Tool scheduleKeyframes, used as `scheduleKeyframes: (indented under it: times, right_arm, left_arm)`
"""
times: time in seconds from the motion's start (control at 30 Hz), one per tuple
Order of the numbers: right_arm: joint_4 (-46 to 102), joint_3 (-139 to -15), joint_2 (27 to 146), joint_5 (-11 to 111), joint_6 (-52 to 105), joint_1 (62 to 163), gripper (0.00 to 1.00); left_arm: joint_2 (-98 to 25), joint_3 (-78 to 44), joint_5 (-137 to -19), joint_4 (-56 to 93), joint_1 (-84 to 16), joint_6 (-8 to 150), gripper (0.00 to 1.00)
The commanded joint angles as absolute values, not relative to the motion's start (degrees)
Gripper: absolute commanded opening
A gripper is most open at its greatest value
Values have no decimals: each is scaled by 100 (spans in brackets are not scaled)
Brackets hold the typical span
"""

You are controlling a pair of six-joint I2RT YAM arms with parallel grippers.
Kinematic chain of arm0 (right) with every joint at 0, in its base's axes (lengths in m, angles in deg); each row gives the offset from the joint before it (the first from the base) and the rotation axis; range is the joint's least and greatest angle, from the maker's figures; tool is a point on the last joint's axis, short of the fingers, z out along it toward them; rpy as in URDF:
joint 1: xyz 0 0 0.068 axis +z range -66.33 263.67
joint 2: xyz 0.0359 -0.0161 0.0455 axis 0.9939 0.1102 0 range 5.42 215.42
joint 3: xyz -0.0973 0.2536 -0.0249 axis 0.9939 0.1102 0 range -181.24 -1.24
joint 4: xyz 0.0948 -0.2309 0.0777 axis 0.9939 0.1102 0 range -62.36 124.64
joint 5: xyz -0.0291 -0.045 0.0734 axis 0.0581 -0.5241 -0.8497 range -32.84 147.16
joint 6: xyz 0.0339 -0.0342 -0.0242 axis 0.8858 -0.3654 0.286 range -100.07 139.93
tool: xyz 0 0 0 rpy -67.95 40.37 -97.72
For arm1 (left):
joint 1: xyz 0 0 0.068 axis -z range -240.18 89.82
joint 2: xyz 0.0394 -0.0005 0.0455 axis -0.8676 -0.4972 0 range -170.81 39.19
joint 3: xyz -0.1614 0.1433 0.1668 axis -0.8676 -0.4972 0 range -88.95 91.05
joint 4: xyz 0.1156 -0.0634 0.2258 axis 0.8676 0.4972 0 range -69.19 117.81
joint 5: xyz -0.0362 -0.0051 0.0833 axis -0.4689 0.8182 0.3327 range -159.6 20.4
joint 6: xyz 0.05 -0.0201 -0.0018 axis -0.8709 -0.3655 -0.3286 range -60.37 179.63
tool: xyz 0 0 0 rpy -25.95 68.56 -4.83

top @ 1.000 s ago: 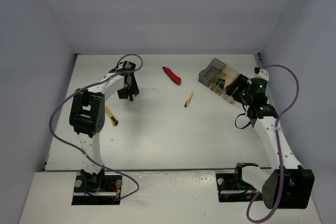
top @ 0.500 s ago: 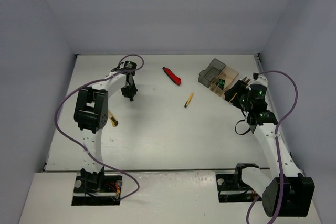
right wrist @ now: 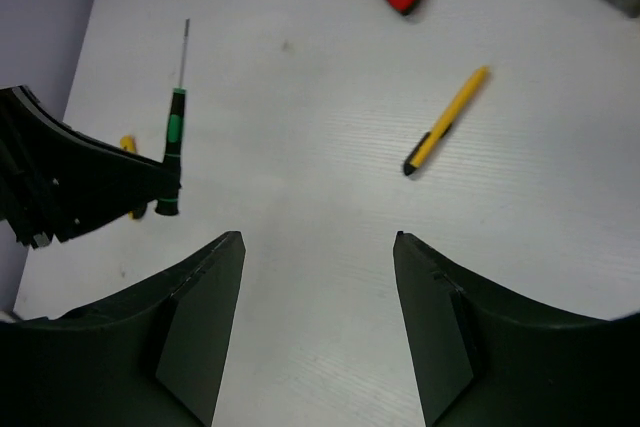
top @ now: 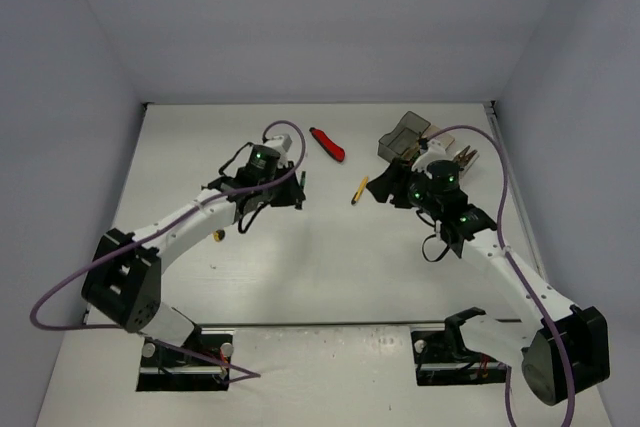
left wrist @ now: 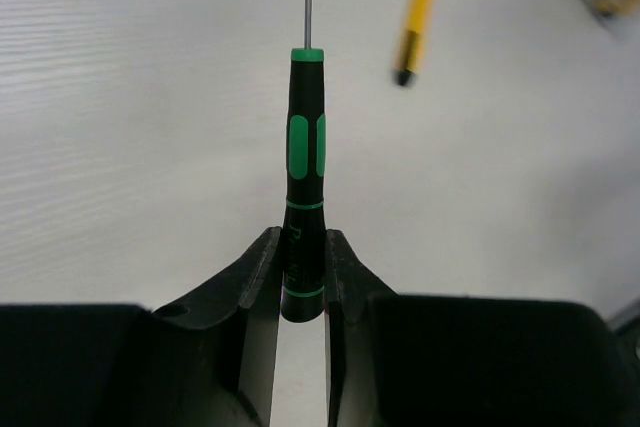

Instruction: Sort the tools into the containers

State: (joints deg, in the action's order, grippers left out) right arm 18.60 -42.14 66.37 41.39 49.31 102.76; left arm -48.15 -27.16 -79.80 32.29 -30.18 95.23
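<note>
Left wrist view: the left gripper (left wrist: 302, 252) has both fingers pressed onto the butt end of a screwdriver (left wrist: 305, 142), pinching it firmly. Note the look of it for your record. The handle is slim and black, with two long green pads side by side on the grip. A green ring sits at the collar where the bare metal shaft starts, and two thin green bands sit lower down, close to the fingers. The shaft is thin and straight and runs out of the top of this view, so you cannot see the tip here. The tool lies in line with the fingers, pointing directly away from the wrist.

Top external view: you will find the screwdriver at mid-depth over the table (top: 300, 277), slightly left of centre. The yellow utility knife (top: 360, 190) lies to its right, apart from it, and the red utility knife (top: 328, 144) lies farther back. The dark grey bin (top: 403, 135) stands at the back right, well apart from the screwdriver.

Right wrist view: the right gripper (right wrist: 318, 242) has its fingers spread with nothing between them, above bare table near the yellow knife. That knife has a yellow body and a black end. You cannot tell whether the screwdriver touches the table.
</note>
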Motion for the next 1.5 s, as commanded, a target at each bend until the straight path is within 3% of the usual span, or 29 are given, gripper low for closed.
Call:
scheduleKeyframes:
  times: [0.0,0.5,0.67,0.73,0.9,0.97,1.03,1.07,1.13,1.23,1.47]
  right_arm:
    - [770,-4424,6932,3958,5187,10943,59]
    - [-125,-4735,7964,4294,5382,12105,59]
    - [-378,-4721,8185,4317,5512,12157,53]
    - [-430,-4702,8236,4301,5544,12190,47]
    - [-470,-4650,8286,4373,5545,12190,4]
    - [-470,-4642,8304,4443,5553,12190,0]
    - [-470,-4653,8361,4526,5569,12179,0]
    - [-470,-4666,8387,4583,5562,12166,0]
    - [-470,-4692,8408,4666,5553,12094,0]
    - [-396,-4828,8411,4776,5568,11579,0]
    - [299,-5472,8601,5980,5310,10015,0]
  left_arm:
    - [-4124,-3063,-8631,2106,-2499,9629,0]
    - [-3309,-3589,-8715,1624,-1982,9616,0]
    - [-3369,-3586,-8681,1585,-1940,9628,0]
    - [-3389,-3585,-8669,1561,-1931,9635,0]
    - [-3476,-3541,-8361,1644,-1931,9591,0]
    - [-3519,-3514,-8222,1733,-1931,9566,0]
    - [-3595,-3448,-8021,1917,-1931,9537,20]
    - [-3627,-3423,-7900,2038,-1931,9524,39]
    - [-3640,-3305,-7655,2450,-1940,9498,52]
    - [-3513,-2869,-6794,3515,-1957,9379,61]
    - [-2956,-1737,-5354,5750,-2505,8980,68]
